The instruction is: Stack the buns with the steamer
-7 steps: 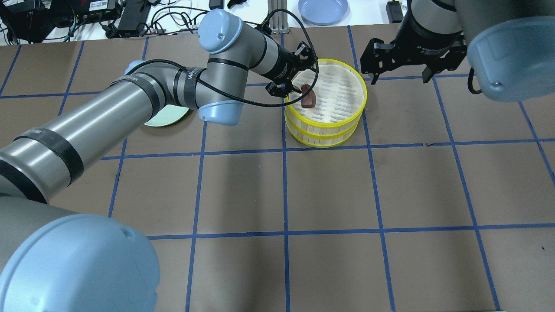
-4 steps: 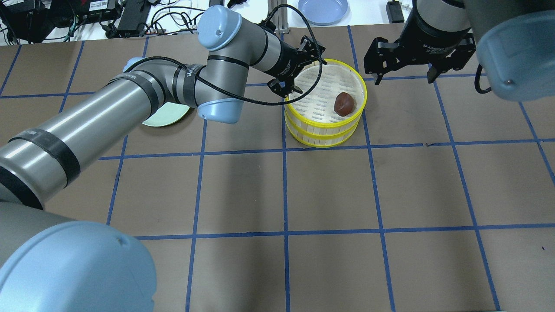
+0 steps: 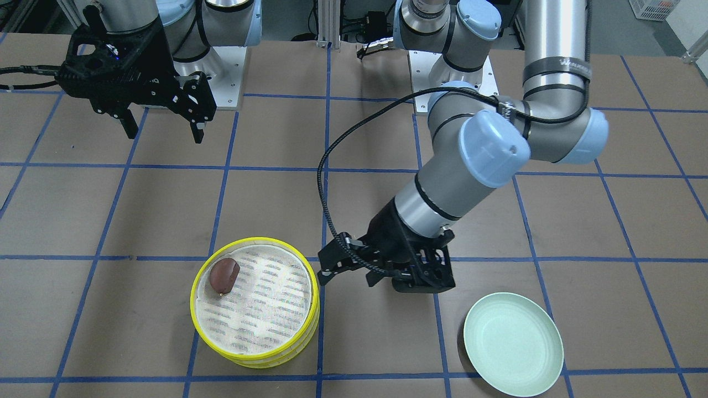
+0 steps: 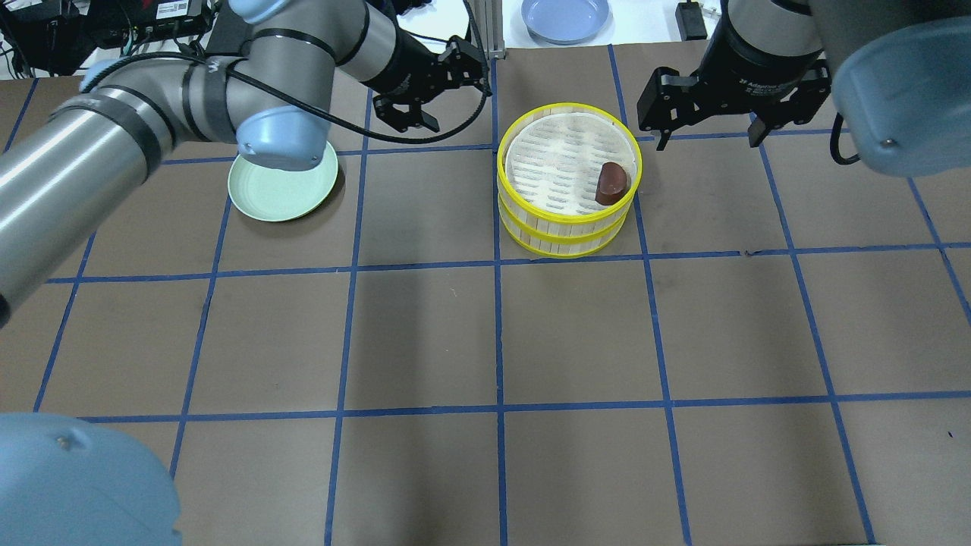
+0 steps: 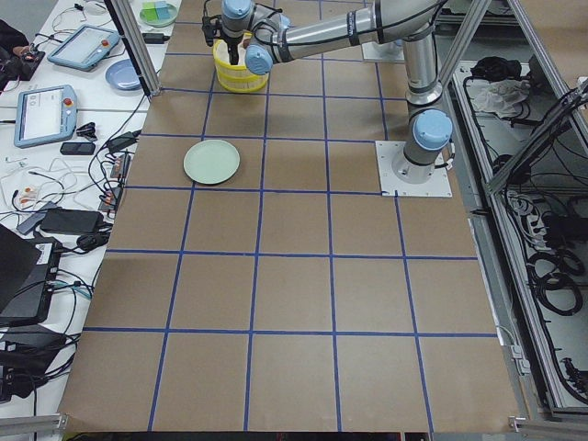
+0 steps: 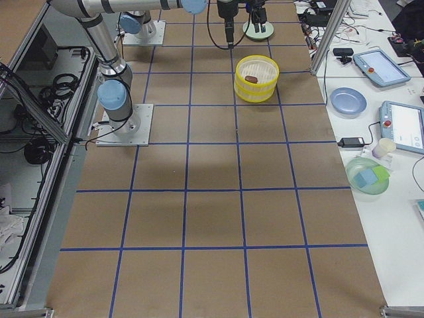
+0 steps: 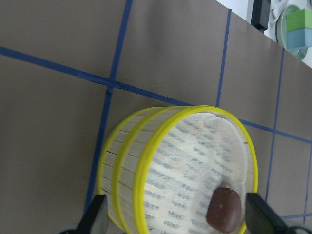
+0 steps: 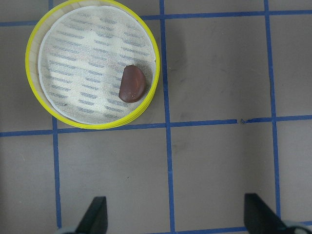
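Two yellow-rimmed tiers make up the steamer (image 4: 567, 229), which stands on the table (image 4: 531, 341) near its far edge, slightly right of the middle. One dark reddish-brown bun (image 4: 611, 183) lies on the slatted floor of the top tier, near the rim on the robot's right; it lies just short of that rim, with a small gap. Left gripper (image 4: 454, 105) hovers near the far edge between the steamer and a pale green plate (image 4: 281, 199), jaws spread and holding nothing. Right gripper (image 4: 709, 140) hangs above the table just right of the steamer, jaws wide apart and empty.
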Robot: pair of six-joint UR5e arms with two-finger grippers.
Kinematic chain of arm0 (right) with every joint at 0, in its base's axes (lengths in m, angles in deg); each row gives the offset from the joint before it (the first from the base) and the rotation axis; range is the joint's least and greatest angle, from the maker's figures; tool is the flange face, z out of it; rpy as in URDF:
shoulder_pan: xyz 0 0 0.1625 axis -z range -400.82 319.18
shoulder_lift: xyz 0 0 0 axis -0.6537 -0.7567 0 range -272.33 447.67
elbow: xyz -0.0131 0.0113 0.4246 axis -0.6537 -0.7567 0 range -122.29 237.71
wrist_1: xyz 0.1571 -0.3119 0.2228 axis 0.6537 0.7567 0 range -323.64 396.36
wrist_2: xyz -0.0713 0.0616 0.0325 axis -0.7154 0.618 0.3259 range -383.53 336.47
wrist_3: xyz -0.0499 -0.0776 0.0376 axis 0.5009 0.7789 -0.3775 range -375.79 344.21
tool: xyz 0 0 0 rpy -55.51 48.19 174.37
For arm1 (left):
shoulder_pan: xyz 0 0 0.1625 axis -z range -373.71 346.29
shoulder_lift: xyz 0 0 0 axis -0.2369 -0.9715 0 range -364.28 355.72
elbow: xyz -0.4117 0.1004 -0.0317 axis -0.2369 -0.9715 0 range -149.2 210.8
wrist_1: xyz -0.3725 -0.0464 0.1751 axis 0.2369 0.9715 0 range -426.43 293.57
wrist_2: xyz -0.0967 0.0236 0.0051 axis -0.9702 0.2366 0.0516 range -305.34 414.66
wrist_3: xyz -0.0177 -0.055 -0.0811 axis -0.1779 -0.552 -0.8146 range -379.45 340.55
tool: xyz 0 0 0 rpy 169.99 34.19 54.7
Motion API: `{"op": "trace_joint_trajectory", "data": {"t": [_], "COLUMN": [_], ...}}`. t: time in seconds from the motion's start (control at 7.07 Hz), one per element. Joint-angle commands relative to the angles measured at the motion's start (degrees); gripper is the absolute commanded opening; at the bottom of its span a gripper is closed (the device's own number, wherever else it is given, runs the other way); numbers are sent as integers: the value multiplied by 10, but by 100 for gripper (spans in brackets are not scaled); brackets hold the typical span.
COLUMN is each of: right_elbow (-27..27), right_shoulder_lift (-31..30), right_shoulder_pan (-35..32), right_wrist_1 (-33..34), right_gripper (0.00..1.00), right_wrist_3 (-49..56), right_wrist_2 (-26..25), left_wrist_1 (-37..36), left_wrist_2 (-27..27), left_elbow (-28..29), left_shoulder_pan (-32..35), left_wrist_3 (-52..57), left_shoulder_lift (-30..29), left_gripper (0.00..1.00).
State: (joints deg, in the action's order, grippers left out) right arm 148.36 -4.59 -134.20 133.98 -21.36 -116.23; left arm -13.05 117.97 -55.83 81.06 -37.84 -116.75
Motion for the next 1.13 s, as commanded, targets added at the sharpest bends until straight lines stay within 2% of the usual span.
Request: {"op": "trace_joint_trajectory", "data": {"t": [0.0,0.14,0.42,0.57,0.85,0.99], "right_elbow": [-1,-3,-4,-4,-3,-3], "right_shoulder_lift": [3,4,3,2,2,2], "right_shoulder_pan": [6,7,15,14,14,14], "right_wrist_1": [-13,-15,-16,-16,-17,-17], "right_gripper": [100,100,100,100,100,100], "right_wrist_3": [2,5,41,41,41,41], "right_wrist_2": [10,15,10,8,7,6], "left_wrist_1": [96,118,242,284,312,313], "left_wrist_2": [191,230,231,232,260,238], "left_elbow": [1,0,1,1,-7,-9], "left_shoulder_pan": [-40,-58,-139,-155,-154,-149], "left_wrist_3": [155,180,285,288,282,261], "left_shoulder_lift": [58,80,126,152,181,191], "left_gripper": [100,100,100,100,100,100]}}
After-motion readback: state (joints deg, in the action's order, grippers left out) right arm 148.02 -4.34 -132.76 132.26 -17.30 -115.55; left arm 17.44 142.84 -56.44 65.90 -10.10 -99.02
